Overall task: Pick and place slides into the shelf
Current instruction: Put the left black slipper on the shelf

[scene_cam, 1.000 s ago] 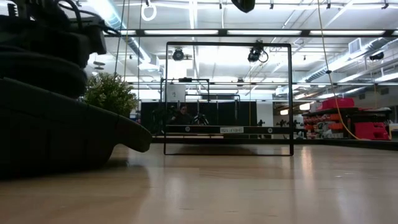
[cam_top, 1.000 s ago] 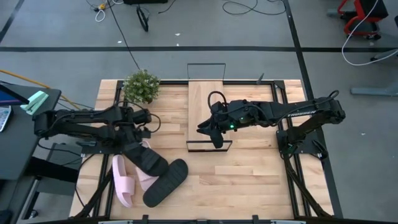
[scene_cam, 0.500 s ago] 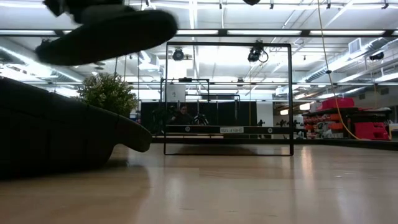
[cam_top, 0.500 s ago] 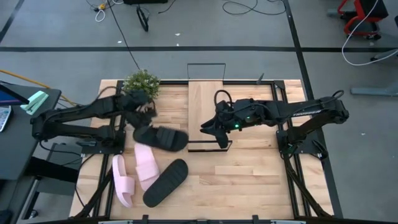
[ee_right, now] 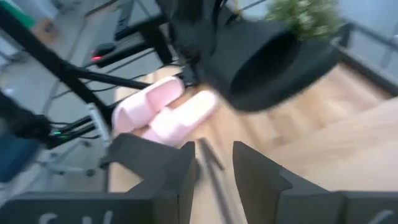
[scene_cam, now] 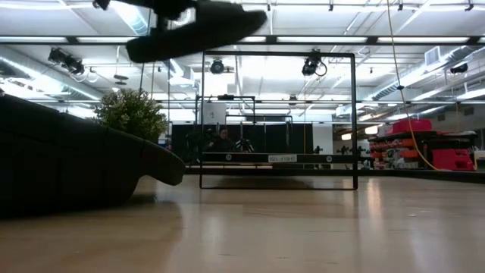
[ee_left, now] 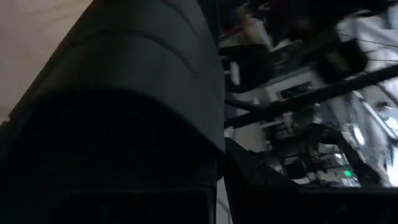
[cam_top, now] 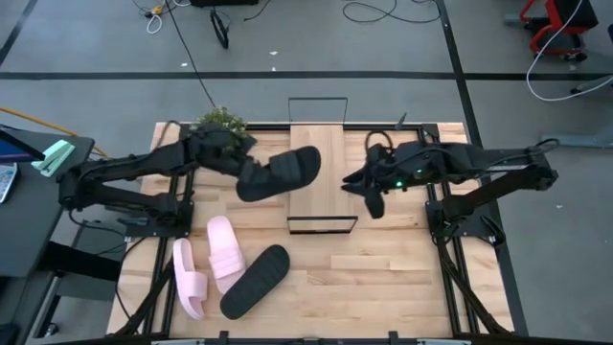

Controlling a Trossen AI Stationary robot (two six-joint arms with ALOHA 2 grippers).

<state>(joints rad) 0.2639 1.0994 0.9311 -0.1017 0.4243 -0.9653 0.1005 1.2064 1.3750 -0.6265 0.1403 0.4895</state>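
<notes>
My left gripper [cam_top: 247,175] carries a black slide [cam_top: 283,171] in the air by the left edge of the shelf [cam_top: 316,144], a narrow light-wood board with black wire frames at its ends. That slide shows high in the low view [scene_cam: 193,26] and fills the left wrist view [ee_left: 124,93]. My right gripper [cam_top: 352,182] is open and empty just right of the shelf, facing the carried slide [ee_right: 267,56]. Two pink slides [cam_top: 225,247] [cam_top: 189,278] lie sole-down and a second black slide [cam_top: 256,280] sole-up on the near-left tabletop. My left gripper is shut on the black slide at the end nearest my left arm [cam_top: 251,182]. The slide itself hides the fingers, so the exact part and hold do not show. The slide is lifted clear, roughly level, its free end [cam_top: 308,160] reaching over the shelf's left edge.
A small potted plant [cam_top: 222,122] stands at the far-left of the table beside the left arm. The black slide on the table looms at the left of the low view [scene_cam: 68,159]. Bare wood lies near and right of the shelf [cam_top: 383,278].
My left gripper has lifted the black slide off the group at the near-left and carried it up, toward the far edge and right, to the shelf; the slide has turned about on the way. My right gripper has drawn back from over the shelf toward the table's right edge.
</notes>
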